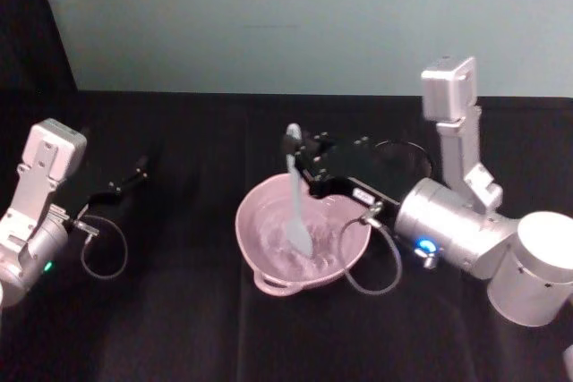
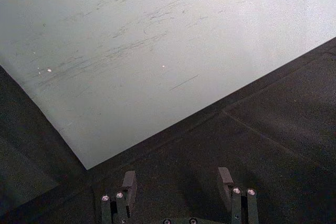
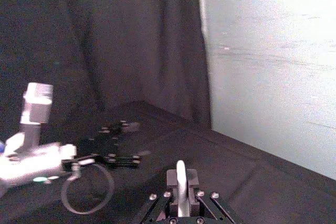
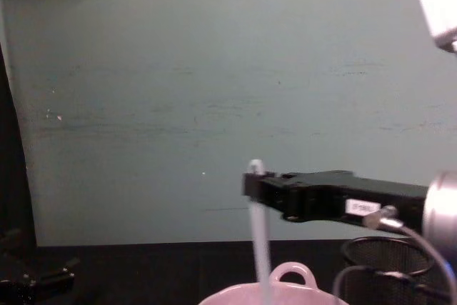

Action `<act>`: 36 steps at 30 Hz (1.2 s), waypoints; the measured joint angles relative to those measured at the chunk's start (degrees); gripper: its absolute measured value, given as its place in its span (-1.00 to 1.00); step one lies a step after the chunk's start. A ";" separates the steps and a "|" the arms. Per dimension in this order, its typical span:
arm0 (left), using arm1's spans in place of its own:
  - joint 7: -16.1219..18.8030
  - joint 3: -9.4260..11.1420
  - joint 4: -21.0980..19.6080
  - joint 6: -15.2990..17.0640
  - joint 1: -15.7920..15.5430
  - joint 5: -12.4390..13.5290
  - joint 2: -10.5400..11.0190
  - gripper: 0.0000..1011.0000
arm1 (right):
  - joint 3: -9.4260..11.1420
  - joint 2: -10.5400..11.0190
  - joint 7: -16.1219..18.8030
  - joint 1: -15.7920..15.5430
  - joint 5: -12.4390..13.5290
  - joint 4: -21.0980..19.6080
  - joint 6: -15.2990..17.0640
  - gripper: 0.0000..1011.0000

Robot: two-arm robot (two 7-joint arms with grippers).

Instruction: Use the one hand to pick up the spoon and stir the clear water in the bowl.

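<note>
Pink glossy bowl point(image 1: 255, 230) sits mid-table on the black cloth point(image 1: 179, 319). White spoon point(image 1: 295, 201) stands near upright, head down inside the bowl. Right gripper point(image 1: 303, 151) has its fingers clamped on the handle top. Black mesh cup point(image 4: 378, 258) stands just behind. Left gripper point(image 1: 134, 174) is parked far left, fingers apart.

light: soft, even, no hard shadows | wall point(image 1: 313, 24): brightest surface, near glare in the left wrist view | table point(image 1: 179, 310): black cloth, dim, shadows lost in it | bowl point(image 1: 251, 225): glossy, small highlights along the rim | spoon point(image 1: 295, 212): white, stands out bright | right arm point(image 1: 448, 221): silver shell shines | curtain point(image 3: 131, 40): dark, folds faintly lit | wrist views: grainy
</note>
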 joint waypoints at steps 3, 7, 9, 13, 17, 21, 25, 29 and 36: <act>0.00 0.00 0.00 0.00 0.00 0.00 0.00 1.00 | -1.50 -1.12 0.58 0.56 -0.17 -0.06 -0.03 -0.78; 0.00 0.00 0.00 0.00 0.00 0.00 0.00 1.00 | -2.87 -2.52 1.05 1.77 -0.37 0.85 -0.24 -0.78; 0.00 0.00 0.00 0.00 0.00 0.00 0.00 1.00 | -3.27 -3.45 1.29 2.52 -0.19 1.83 -0.56 -0.78; 0.00 0.00 0.00 0.00 0.00 0.00 0.00 1.00 | -3.52 -4.54 1.64 3.64 0.39 3.84 -1.07 -0.78; 0.00 0.00 0.00 0.00 0.00 0.00 0.00 1.00 | -3.39 -5.66 1.81 5.44 0.92 7.11 -1.89 -0.78; 0.00 0.00 0.00 0.00 0.00 0.00 0.00 1.00 | -2.69 -6.00 1.72 6.86 1.10 9.51 -2.54 -0.78; 0.00 0.00 0.00 0.00 0.00 0.00 0.00 1.00 | -1.38 -5.75 1.11 7.60 1.13 11.11 -3.03 -0.78; 0.00 0.00 0.00 0.00 0.00 0.00 0.00 1.00 | -0.21 -5.03 0.26 7.49 1.14 11.37 -3.18 -0.78; 0.00 0.00 0.00 0.00 0.00 0.00 0.00 1.00 | 3.17 -1.83 -1.55 4.46 1.24 8.20 -2.93 -0.78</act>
